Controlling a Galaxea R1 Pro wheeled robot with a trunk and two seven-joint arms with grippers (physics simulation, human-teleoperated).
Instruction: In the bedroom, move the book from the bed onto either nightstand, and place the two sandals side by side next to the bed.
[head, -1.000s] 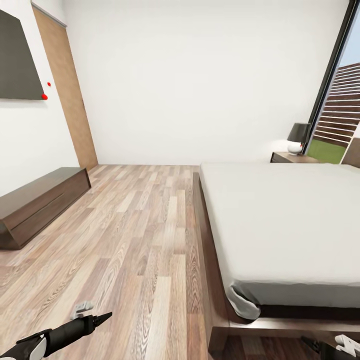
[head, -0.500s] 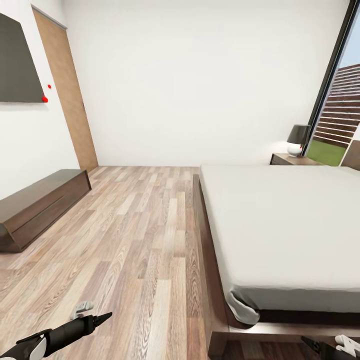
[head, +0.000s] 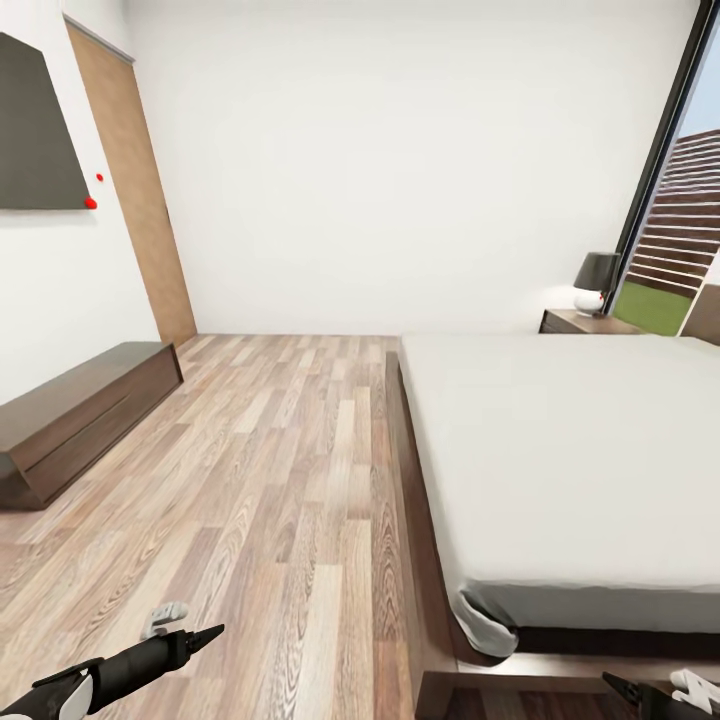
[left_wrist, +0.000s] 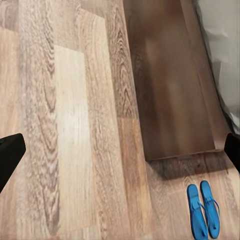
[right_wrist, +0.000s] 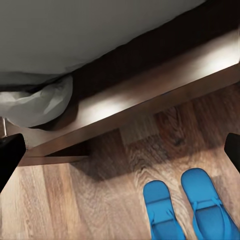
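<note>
The bed takes up the right of the head view, its pale mattress bare; the book is out of view. A nightstand stands at its far side. Two blue sandals lie side by side on the floor just off the bed's dark wooden foot frame. They show small in the left wrist view as the pair of sandals beyond the frame corner. My left gripper hangs open over the planks. My right gripper is open above the sandals.
A long dark bench-like cabinet runs along the left wall under a dark wall panel. A wooden door is beyond it. A black-shaded lamp sits on the nightstand by the tall window. Wood floor lies between cabinet and bed.
The whole head view has shifted slightly downward, so the camera has moved. Both arms keep the same place in the picture.
</note>
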